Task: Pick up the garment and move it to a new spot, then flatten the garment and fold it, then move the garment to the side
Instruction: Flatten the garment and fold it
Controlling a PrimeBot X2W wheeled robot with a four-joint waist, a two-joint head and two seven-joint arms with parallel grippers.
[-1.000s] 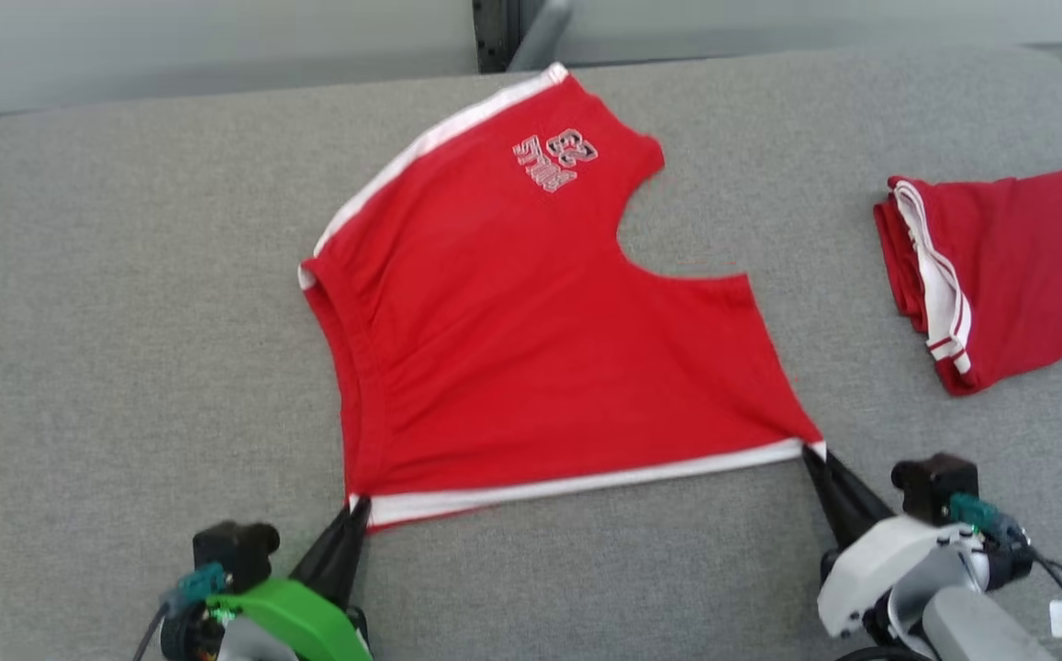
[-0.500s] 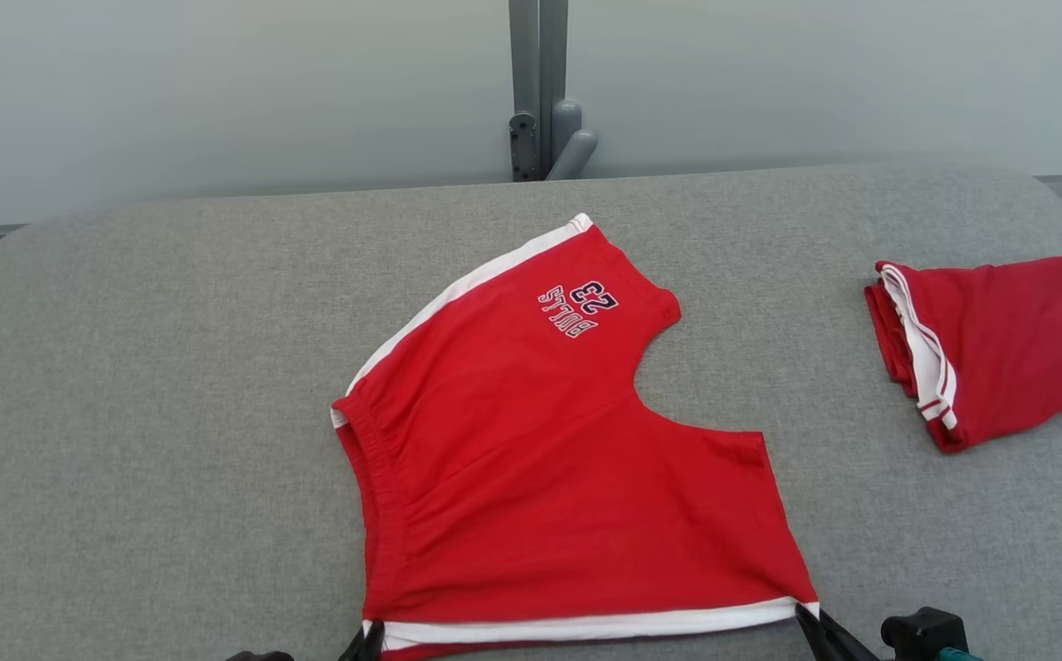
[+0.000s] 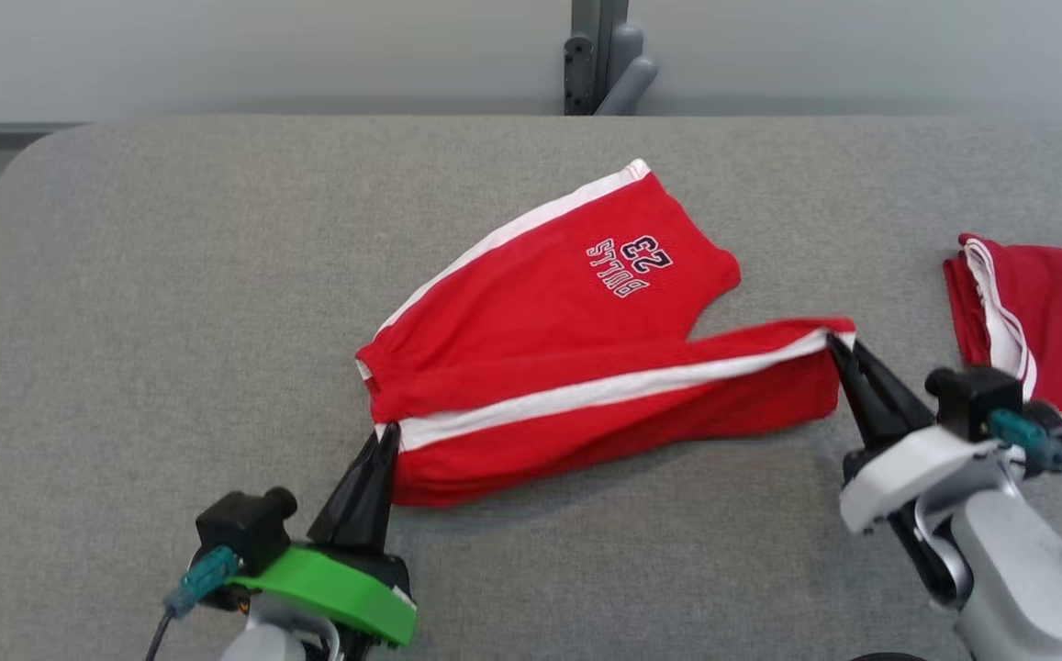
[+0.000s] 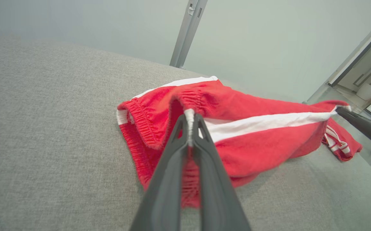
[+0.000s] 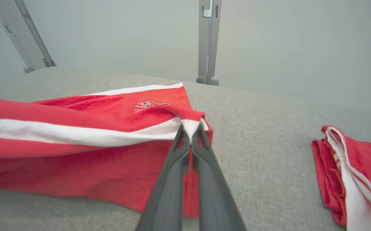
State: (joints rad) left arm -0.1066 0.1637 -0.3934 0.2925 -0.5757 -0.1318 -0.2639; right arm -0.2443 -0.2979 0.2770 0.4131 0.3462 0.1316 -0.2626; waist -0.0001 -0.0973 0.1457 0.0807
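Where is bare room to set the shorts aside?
The widest bare stretch of the grey surface lies left of the shorts. A strip runs along the far edge. Crowded on the right, between the right tool and the folded garment.

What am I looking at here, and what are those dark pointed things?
A two-armed robot folding clothes. One picture is from a camera on its head, looking down; the other two are from its wrists, looking along each pincer. The dark points are those pincers: the left gripper and right gripper, both shut on the red shorts, each pinching one end of the white stripe. The shorts lie on a grey padded surface; a second red garment lies folded at the right.
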